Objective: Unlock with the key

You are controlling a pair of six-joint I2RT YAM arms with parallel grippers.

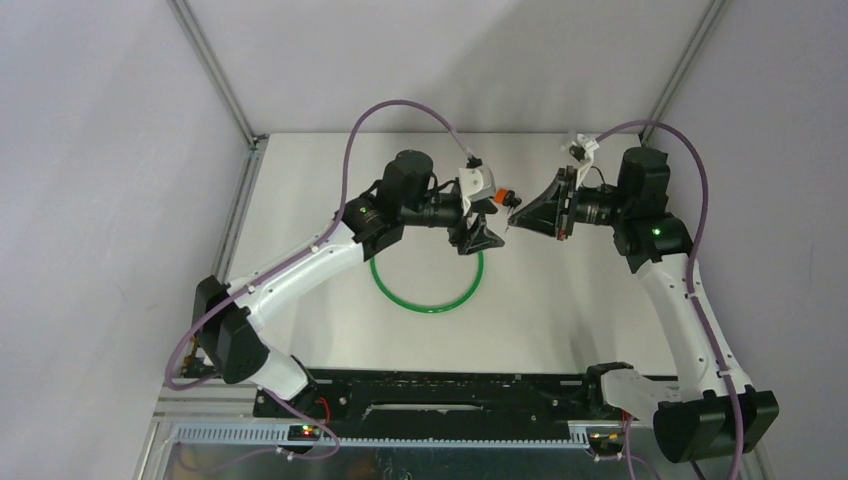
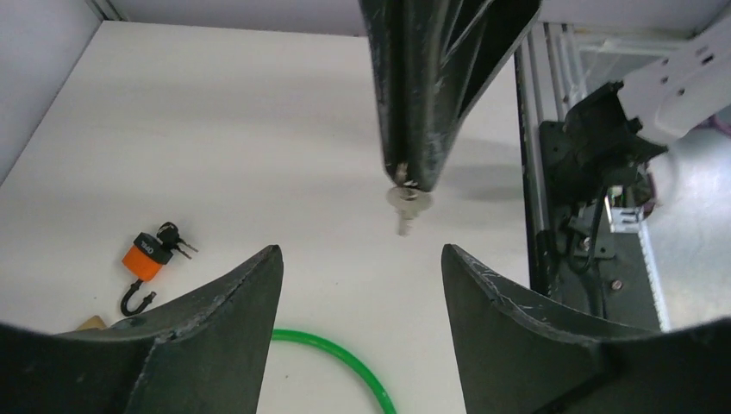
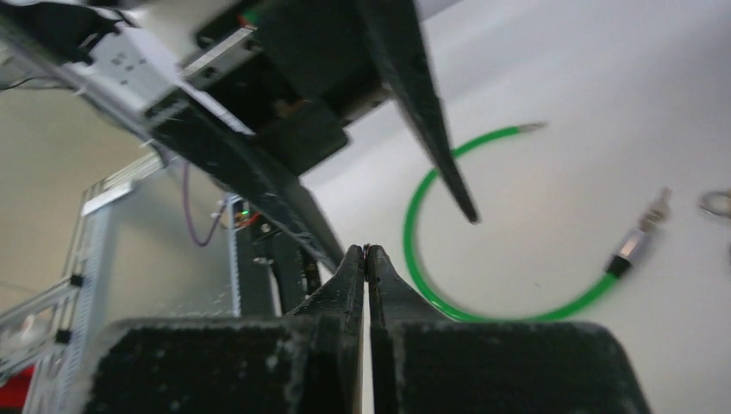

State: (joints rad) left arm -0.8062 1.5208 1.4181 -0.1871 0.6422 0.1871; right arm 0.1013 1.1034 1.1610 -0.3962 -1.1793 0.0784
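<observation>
My right gripper (image 1: 512, 222) is shut on a small silver key (image 2: 407, 202), which hangs blade down from its fingertips (image 2: 412, 168) above the white table. My left gripper (image 2: 360, 250) faces it, open, with nothing between its fingers, and the key hangs just beyond the gap. An orange padlock (image 2: 143, 256) with a black shackle lies on the table behind the tips of that gripper, and a bunch of dark keys (image 2: 172, 237) rests against it. From above, the padlock (image 1: 496, 197) lies just behind the two gripper tips. In the right wrist view the right gripper (image 3: 366, 250) shows closed tips.
A green cable loop (image 1: 428, 290) lies on the table under and in front of the left gripper; its metal end (image 3: 634, 246) shows in the right wrist view. Grey walls and aluminium frame posts enclose the table, and a black rail (image 1: 450, 390) runs along the near edge.
</observation>
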